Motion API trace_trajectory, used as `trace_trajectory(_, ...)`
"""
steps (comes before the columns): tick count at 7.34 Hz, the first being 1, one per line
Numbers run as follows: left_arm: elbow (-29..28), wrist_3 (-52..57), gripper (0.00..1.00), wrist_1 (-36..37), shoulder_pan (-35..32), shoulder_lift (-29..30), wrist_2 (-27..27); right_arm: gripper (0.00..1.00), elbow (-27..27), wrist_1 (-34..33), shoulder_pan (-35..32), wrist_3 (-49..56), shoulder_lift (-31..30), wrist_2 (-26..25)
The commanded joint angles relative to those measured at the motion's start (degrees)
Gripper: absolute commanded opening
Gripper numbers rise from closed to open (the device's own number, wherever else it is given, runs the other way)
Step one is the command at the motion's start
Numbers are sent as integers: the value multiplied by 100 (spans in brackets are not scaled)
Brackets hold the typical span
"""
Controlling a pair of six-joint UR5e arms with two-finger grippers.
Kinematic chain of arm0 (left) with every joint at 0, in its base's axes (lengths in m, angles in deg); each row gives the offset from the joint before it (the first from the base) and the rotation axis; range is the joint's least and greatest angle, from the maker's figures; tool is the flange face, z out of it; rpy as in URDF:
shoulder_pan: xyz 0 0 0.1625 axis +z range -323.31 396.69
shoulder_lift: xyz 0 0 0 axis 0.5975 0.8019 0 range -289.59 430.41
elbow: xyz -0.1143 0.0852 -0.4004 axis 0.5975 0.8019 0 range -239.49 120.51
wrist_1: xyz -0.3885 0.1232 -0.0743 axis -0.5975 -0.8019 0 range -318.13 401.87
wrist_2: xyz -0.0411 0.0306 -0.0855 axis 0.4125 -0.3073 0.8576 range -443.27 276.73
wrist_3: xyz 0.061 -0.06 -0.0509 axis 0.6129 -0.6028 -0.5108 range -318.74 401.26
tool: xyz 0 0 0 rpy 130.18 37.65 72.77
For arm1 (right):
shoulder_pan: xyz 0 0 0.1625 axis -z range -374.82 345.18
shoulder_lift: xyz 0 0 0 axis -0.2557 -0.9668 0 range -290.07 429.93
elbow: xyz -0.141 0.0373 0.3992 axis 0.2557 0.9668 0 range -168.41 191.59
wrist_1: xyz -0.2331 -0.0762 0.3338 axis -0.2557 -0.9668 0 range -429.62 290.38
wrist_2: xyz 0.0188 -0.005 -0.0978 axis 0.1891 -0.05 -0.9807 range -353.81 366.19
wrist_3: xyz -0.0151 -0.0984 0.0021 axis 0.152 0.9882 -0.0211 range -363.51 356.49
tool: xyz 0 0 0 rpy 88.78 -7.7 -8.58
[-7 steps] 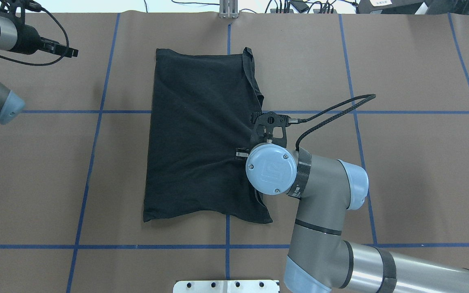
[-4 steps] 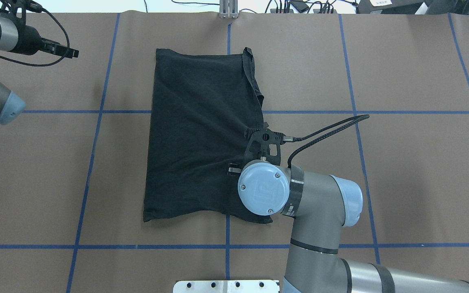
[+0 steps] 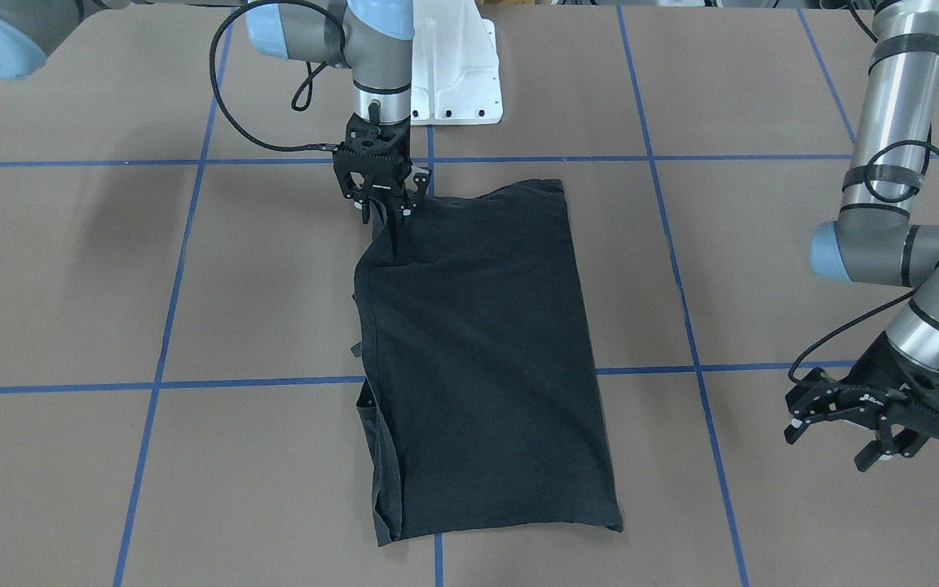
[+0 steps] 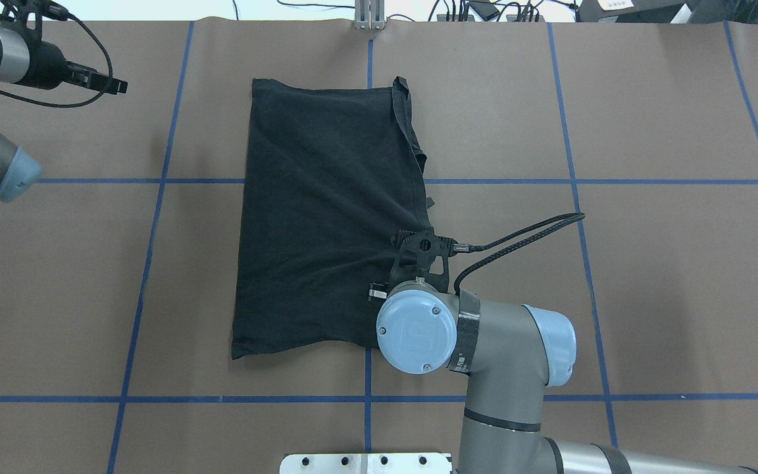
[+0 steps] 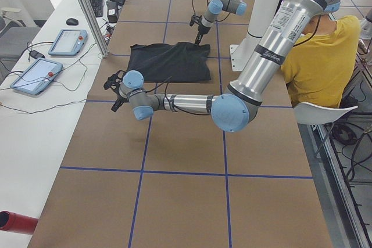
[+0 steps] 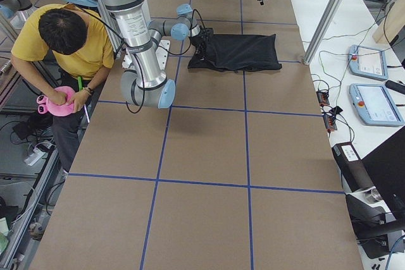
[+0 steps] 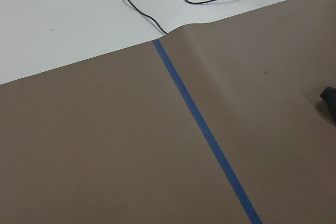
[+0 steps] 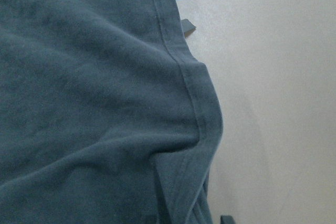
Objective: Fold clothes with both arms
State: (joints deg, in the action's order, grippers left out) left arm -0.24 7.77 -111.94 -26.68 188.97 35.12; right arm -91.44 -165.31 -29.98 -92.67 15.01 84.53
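Evidently soft, light, limp cloth: the black T-shirt (image 4: 326, 217) lay folded lengthwise mid-surface (image 4: 616, 296). Right pincer (image 3: 386, 214) partly open, apparently, on its near right edge, fabric tenting upward. Left pincer (image 3: 832, 440) hung released, far left, well apart. Best held at hem corners; likely to sag elsewhere.

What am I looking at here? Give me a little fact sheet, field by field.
Garment: black T-shirt, folded into a long rectangle on the table
Right hand: partly open around the shirt's edge near the robot-side corner, fabric pulled up a little
Left hand: open, above bare table, apart from the shirt
Onlooker: person in a yellow top beside the robot's base
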Motion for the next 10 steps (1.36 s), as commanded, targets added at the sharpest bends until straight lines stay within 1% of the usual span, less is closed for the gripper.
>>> trace_trajectory(1,42,-200,100,0,17,0,0,0,11,7,-179,311,0,-3)
trace_trajectory(3,87,-228,100,0,44,0,0,0,11,15,-154,312,0,-12)
trace_trajectory(4,78,-219,100,0,53,0,0,14,2,15,-145,303,17,5)
trace_trajectory(5,78,-219,100,0,53,0,0,58,-7,15,-119,242,26,14)
trace_trajectory(6,87,-227,100,0,53,0,0,72,-7,7,-32,198,26,6)
trace_trajectory(7,87,-219,100,0,53,0,0,72,19,7,74,84,0,-3)
trace_trajectory(9,78,-219,100,0,53,0,0,67,124,15,127,30,8,-21)
trace_trajectory(10,78,-219,100,0,53,0,0,54,142,42,136,30,8,-21)
